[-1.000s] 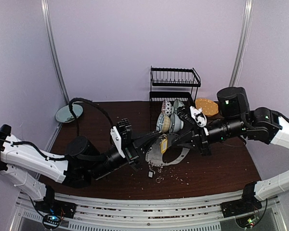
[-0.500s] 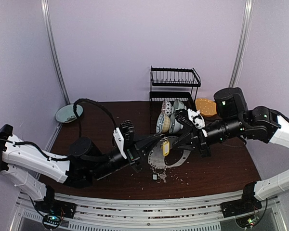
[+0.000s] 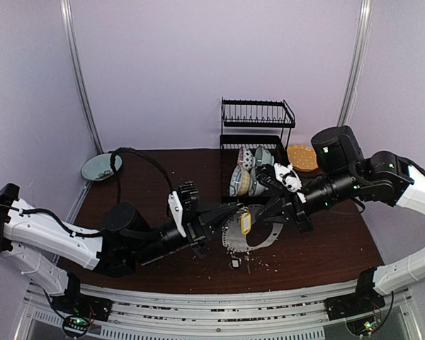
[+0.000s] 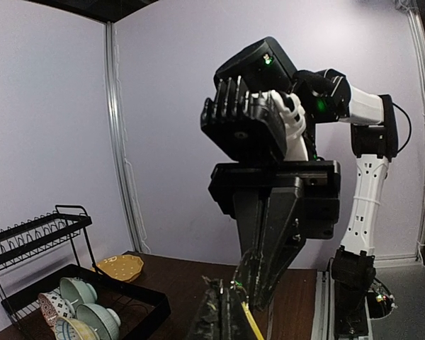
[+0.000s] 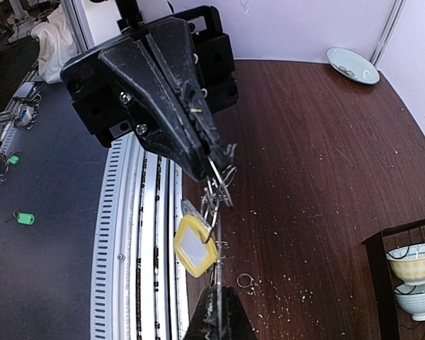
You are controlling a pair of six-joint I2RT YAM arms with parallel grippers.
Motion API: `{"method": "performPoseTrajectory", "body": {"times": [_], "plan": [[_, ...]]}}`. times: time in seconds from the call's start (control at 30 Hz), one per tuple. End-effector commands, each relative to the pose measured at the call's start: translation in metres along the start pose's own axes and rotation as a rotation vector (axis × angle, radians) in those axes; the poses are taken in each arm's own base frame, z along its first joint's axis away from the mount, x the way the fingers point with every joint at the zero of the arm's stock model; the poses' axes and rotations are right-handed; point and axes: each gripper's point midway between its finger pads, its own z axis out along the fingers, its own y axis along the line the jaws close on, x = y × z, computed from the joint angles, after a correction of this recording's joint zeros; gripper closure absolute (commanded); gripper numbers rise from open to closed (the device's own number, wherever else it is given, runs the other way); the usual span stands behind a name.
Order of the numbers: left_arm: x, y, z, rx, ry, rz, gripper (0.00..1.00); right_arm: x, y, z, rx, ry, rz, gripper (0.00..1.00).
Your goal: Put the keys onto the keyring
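While both arms reach in from either side, they meet nose to nose above the middle of the brown surface. Left fingers: pressed tight together, tips pinched on thin grey wire, and that wire is the keys' small rings, held up off the wood. Across from them the right fingers are clamped just as hard, no gap showing, and from the right wrist view they alone nip the keyring, the big flat grey hoop, which shows edge-on as a fine line. So the hoop hangs between the two arms, gripped by the right one only.

And the keys! Yellow tag, pale window in its face, dangling in the air just beside the hoop, close to the left tips, in among a little cluster of small rings. Whether it's threaded onto the hoop itself or only onto one of those small rings, I can't tell; the silver key is lost in the tangle.

Down on the surface lies one tiny loose ring, crumbs scattered round it. Behind stands a black dish rack with bowls in its lower tier. A yellow plate sits to its right and a pale plate in the far left corner.
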Motion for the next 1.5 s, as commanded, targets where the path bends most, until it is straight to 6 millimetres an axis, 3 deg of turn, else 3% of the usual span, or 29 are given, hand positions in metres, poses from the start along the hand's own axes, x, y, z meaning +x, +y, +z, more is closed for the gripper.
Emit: {"method": "performPoseTrajectory", "body": {"times": [0.0, 0.23, 0.6, 0.87, 1.13, 1.3, 1.47], "plan": [[0.004, 0.0, -0.001, 0.013, 0.002, -0.009, 1.0, -0.028, 0.005, -0.011, -0.015, -0.102, -0.043, 1.0], [0.027, 0.006, -0.004, -0.013, 0.092, -0.005, 1.0, -0.025, -0.002, -0.01, 0.016, -0.055, -0.032, 1.0], [0.032, 0.009, -0.007, -0.028, 0.123, 0.004, 0.97, -0.023, -0.003, -0.011, 0.024, -0.046, -0.028, 1.0], [0.036, 0.01, -0.005, -0.036, 0.143, 0.016, 1.0, -0.024, -0.003, -0.011, 0.023, -0.048, -0.029, 1.0], [0.035, 0.017, -0.003, -0.071, 0.177, 0.003, 0.87, -0.027, -0.002, -0.011, 0.019, -0.053, -0.032, 1.0], [0.025, 0.017, -0.006, -0.064, 0.164, 0.009, 0.87, -0.026, -0.003, -0.012, 0.02, -0.055, -0.034, 1.0], [0.023, 0.011, -0.002, -0.026, 0.174, 0.024, 0.7, -0.026, -0.003, -0.011, 0.018, -0.052, -0.033, 1.0]]}}
